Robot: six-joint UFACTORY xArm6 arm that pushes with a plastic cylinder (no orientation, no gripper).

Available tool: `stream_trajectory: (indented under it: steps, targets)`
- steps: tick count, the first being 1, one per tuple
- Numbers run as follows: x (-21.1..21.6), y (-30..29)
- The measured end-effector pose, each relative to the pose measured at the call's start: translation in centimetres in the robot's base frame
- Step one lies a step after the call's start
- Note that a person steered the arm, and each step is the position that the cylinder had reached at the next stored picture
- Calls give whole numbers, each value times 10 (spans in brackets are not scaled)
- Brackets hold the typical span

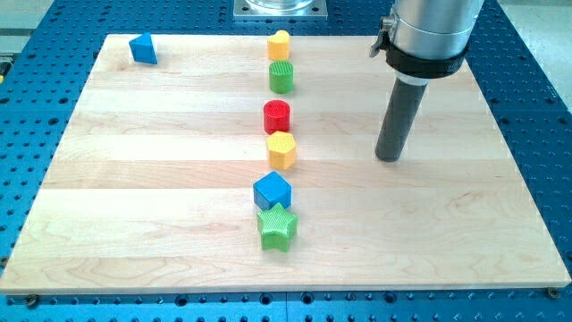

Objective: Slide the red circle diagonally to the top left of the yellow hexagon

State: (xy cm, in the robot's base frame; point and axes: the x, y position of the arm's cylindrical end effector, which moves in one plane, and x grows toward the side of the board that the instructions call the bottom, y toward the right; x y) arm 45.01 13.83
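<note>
A: Start at the frame's bottom. What sits nearest?

B: A green star (276, 227), with a blue cube (273, 190) touching it just above. Then the yellow hexagon (281, 150), and the red circle (277, 116) pressed against its upper edge, at the frame's centre.

A: So the red one is straight above the hexagon, not yet up and to its left?

B: Right. I'd judge the step in hand is the approach. My tip (389, 157) rests on the worktop (134, 179) well to the right of the column, touching nothing.

A: And the tool's state?

B: It is a plain rod; there is nothing to spread or pinch.

A: What does the next move call for?

B: Probably coming in at the red circle's right side and nudging it a little leftward.

A: Anything in the way?

B: The green cylinder (281, 77) stands near above it, a yellow block (279, 44) beyond that. The blue block (143, 48) at upper left is well apart.
</note>
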Motion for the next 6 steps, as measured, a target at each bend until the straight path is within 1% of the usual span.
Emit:
stream_trajectory:
  steps: [3, 4, 5, 6]
  targets:
    - [1, 0]
    - [-43, -1]
    - [-45, -29]
    - [-56, -82]
